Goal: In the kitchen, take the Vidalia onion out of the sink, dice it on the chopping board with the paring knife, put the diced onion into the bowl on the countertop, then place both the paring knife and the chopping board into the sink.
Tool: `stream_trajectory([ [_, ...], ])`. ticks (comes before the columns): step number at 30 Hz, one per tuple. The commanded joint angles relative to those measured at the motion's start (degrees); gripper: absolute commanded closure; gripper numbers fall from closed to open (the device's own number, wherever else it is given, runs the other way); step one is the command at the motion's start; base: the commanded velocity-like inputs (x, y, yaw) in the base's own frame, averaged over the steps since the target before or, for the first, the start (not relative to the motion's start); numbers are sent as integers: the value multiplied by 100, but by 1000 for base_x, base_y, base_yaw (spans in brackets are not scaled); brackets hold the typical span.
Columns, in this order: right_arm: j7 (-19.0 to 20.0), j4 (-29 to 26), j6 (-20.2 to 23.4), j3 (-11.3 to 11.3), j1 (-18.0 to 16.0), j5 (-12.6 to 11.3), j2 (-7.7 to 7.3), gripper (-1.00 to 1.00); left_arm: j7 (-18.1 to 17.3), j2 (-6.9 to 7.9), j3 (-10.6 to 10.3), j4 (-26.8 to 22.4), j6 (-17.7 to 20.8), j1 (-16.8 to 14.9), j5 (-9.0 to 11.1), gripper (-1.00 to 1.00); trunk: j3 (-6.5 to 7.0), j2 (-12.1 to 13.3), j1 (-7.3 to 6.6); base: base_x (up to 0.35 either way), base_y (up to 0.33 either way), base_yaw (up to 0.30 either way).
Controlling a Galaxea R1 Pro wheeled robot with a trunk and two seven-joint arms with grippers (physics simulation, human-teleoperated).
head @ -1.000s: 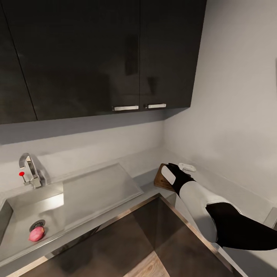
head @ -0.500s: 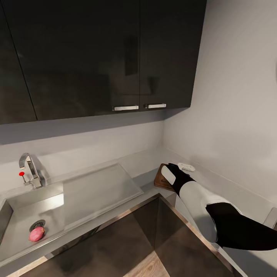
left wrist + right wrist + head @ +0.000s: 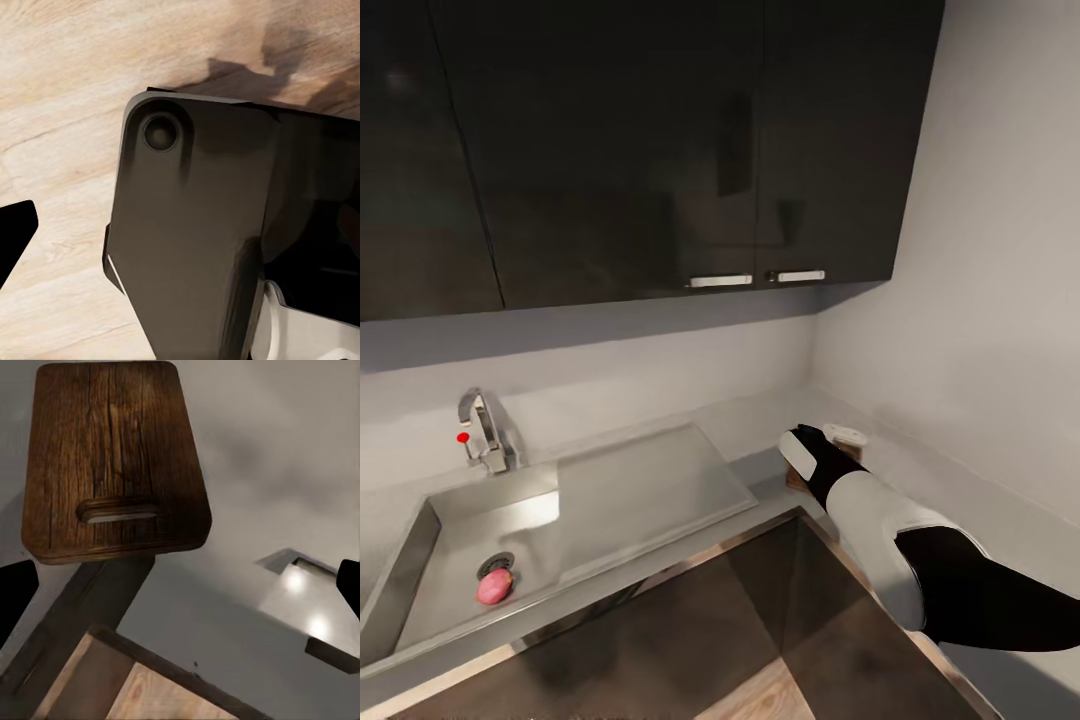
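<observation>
The pink Vidalia onion [image 3: 494,587] lies in the steel sink [image 3: 450,540] beside the round drain. At the countertop's [image 3: 755,420] corner, my right wrist [image 3: 812,460] covers most of the dark brown chopping board [image 3: 794,478]. The bowl is out of view. In the right wrist view, the chopping board [image 3: 112,450] lies flat with its slot handle toward my right gripper [image 3: 180,589]. The gripper is open, its fingertips [image 3: 15,592] wide apart short of the board's end. My left gripper [image 3: 180,240] hangs open over the wooden floor beside my dark base. The paring knife is out of view.
Dark wall cabinets [image 3: 660,150] hang over the counter. The tap [image 3: 485,432] with a red dot stands behind the basin, and the flat drainboard [image 3: 645,490] runs toward the board. A white wall [image 3: 980,300] closes off the right side. Dark lower cabinet fronts [image 3: 760,600] meet at the corner.
The whole picture has shifted, so the camera moved: sink, tap and cabinets now sit further right. My right wrist now covers more of the board.
</observation>
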Motion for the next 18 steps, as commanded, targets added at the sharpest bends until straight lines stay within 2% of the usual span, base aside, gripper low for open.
stream_trajectory([
  [1, -29, -5, 50, 42, 0, -23, 0, -100, -1, -3, 17, 12, -31, -2, 25, -100, -1, -3, 2, 9, 0, 55],
  [5, -35, -5, 50, 42, 0, -18, 0, -100, -6, -7, 17, 12, -31, -2, 23, -100, -1, -3, 2, 102, -42, 25],
  [13, -38, 24, 42, 40, 3, -17, 0, -100, 0, -16, 17, 12, -31, -2, 26, -100, -1, -3, 2, 210, -122, 2],
  [18, -46, 29, 41, 34, 2, -11, 0, -100, 1, -41, 17, 12, -31, -2, 26, -100, -1, -3, 2, 45, -27, 0],
])
